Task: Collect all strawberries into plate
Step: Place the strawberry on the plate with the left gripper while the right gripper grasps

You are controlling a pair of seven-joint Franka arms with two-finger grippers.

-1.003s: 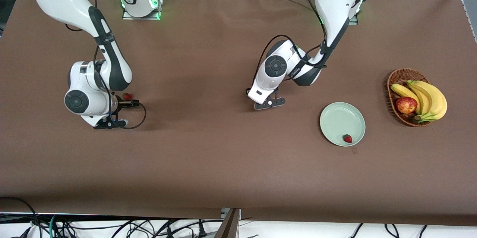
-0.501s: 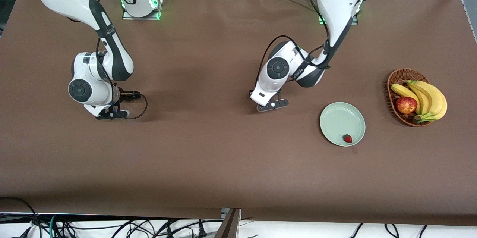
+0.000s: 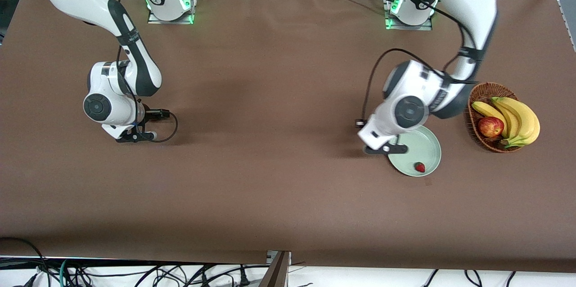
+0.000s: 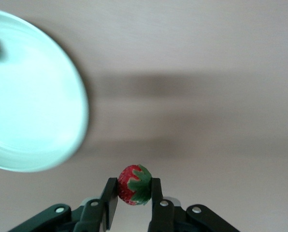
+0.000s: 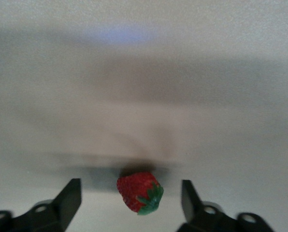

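Judging by their look, the strawberries are light, small and soft-skinned, so a gentle pinch across the widest part of the red body, below the green cap, is what is called for; too hard a squeeze would likely bruise one, and a hold near the tapered tip could let it slip out.

One strawberry (image 4: 133, 184) is pinched between the closed fingers of the left pincer (image 4: 133, 200), taken across its sides with the cap turned to one finger. That pincer hangs over the edge of the plate (image 3: 425, 143) that faces the right arm's end of the bench (image 3: 279, 197), and in the left wrist view the held berry is seen over bare bench just beside the plate's rim, not yet over the plate.

A second strawberry (image 5: 138, 192) lies on the bench between the spread fingers of the right pincer (image 5: 131, 200), which are set wide on either side and are not touching it.

A third strawberry (image 3: 420, 167) already lies in the plate, near the rim closest to the front camera; nothing else is seen in the plate.

Toward the left arm's end of the bench stands a wicker basket (image 3: 479, 96), well apart from the plate, with bananas (image 3: 517, 118) and an apple (image 3: 490, 126) in it.
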